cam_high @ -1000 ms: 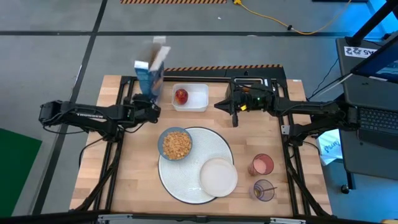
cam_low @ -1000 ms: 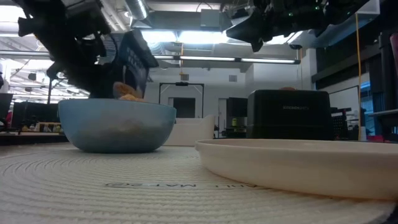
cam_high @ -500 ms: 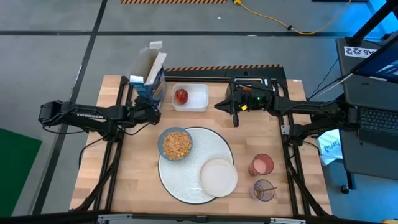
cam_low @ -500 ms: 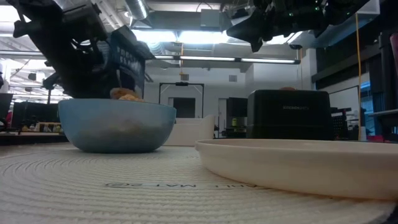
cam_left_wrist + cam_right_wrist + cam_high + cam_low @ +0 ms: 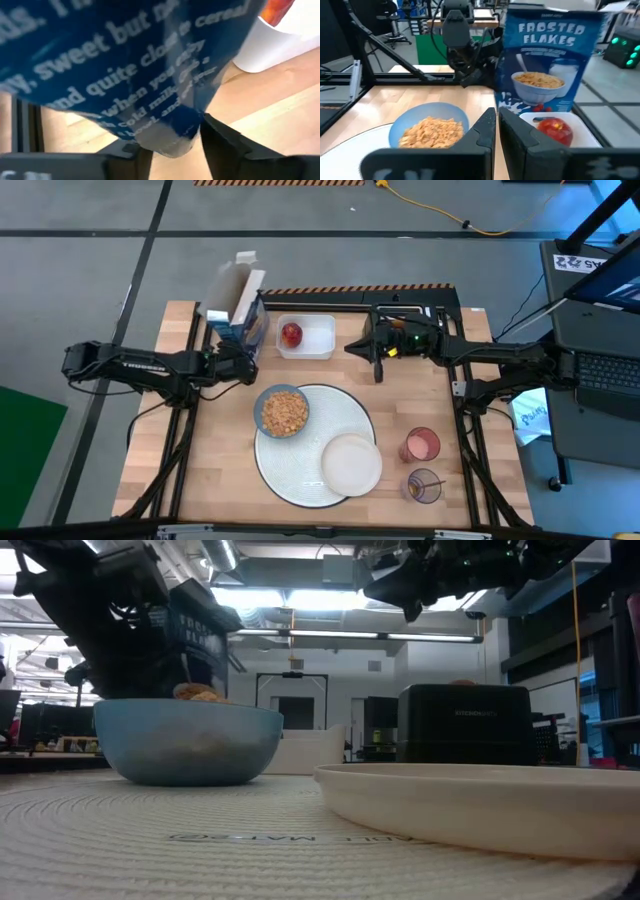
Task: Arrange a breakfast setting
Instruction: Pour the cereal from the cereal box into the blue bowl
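A blue cereal box (image 5: 238, 310) with open top flaps stands upright over the table's far left corner, and my left gripper (image 5: 172, 150) is opening around its low end. Whether its bottom rests on the wood I cannot tell. The blue bowl (image 5: 282, 411) of tan cereal and the small cream plate (image 5: 351, 464) sit on the round white mat (image 5: 315, 480). A pink tumbler (image 5: 420, 446) and a purple tumbler (image 5: 424, 485) holding the thin spoon stand right of the mat. My right gripper (image 5: 497, 130) hovers shut above the far middle, touching nothing. My left gripper has the box's bottom corner (image 5: 170, 135) between its two fingers (image 5: 220, 145), one on each broad face. The fingers come slanting down from the table's left and near side. The box stands upright above them, printed front toward the right arm.
The red apple (image 5: 291, 334) lies in a white square tub (image 5: 318, 340) just right of the box. A black toaster (image 5: 465, 725) stands at the far edge under the right arm. Bare wood lies left of the mat and along the near edge.
My left gripper has turned the cereal box back from its lean over the bowl to upright and has carried it a little toward the table's near side, sinking slightly.
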Motion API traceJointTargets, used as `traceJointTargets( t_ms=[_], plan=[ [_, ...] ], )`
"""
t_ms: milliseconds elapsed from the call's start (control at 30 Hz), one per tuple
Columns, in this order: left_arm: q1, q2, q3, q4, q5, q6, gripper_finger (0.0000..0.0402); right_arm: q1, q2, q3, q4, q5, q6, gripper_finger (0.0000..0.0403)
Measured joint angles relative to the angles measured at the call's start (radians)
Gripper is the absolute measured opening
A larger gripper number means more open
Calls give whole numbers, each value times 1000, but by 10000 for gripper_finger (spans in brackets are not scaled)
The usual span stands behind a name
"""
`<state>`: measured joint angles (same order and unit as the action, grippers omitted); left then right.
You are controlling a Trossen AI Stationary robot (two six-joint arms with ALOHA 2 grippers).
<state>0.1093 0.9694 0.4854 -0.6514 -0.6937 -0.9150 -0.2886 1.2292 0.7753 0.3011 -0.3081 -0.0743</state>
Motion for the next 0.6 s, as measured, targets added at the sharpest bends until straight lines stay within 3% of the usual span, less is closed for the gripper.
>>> traceJointTargets(
  t_ms=[267,500,600],
  plan=[
    [0,-62,0,0,42,0,209,0,0,0,58,9,-8,26],
    [0,-173,19,-83,117,-8,216,0,3,1,90,36,15,26],
    [0,-226,38,-151,113,-19,213,0,46,33,130,-1,42,26]
  ],
)
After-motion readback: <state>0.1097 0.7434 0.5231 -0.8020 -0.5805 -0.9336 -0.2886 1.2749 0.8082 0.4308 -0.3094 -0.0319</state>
